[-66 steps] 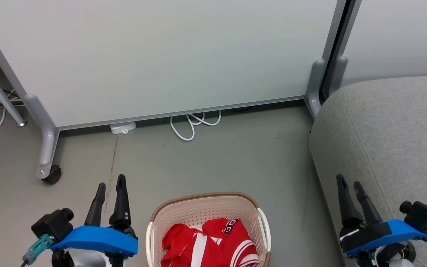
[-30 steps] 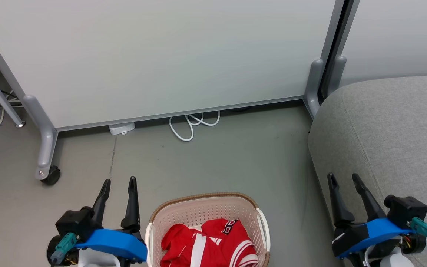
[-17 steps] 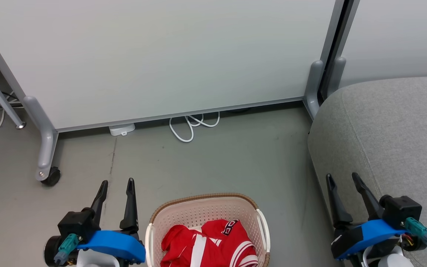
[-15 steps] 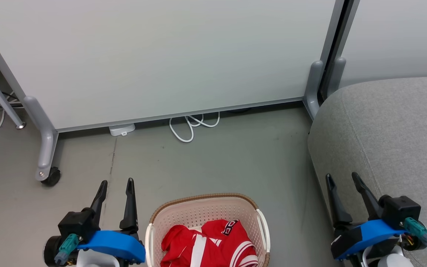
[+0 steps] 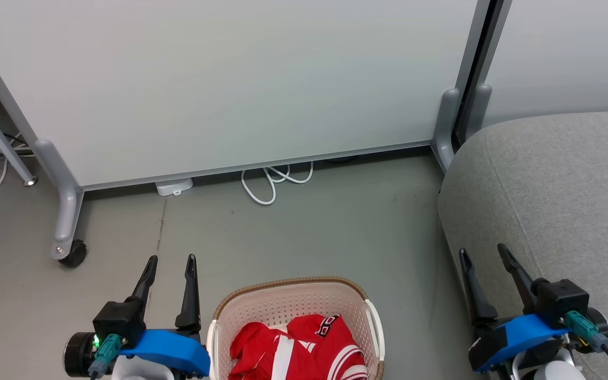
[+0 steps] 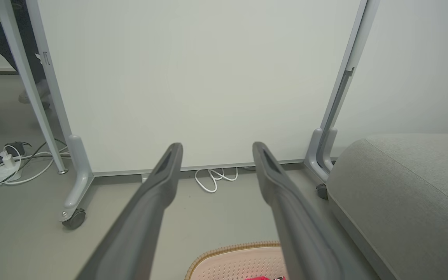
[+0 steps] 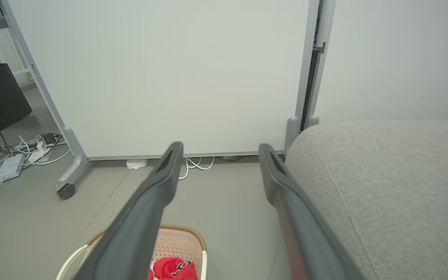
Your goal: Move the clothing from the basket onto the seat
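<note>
Red clothing (image 5: 298, 351) with white stripes and a small black-and-white patch lies crumpled in the cream basket (image 5: 288, 303) at the bottom centre of the head view; the basket rim (image 7: 183, 231) and a bit of red cloth (image 7: 171, 269) also show in the right wrist view. The grey seat (image 5: 562, 184) fills the right side. My left gripper (image 5: 171, 260) is open just left of the basket, holding nothing. My right gripper (image 5: 483, 252) is open in front of the seat's edge, right of the basket. In each wrist view the fingers (image 6: 161, 182) (image 7: 161, 182) stand spread apart over the floor.
A white partition panel (image 5: 219, 79) on grey wheeled legs (image 5: 66, 221) stands across the far side. White cable loops (image 5: 272, 182) lie on the floor under it, with more cables and a power strip (image 7: 10, 165) at the far left.
Both grippers have drawn slightly down and inward in the head view, staying open. Basket and clothing have not moved.
</note>
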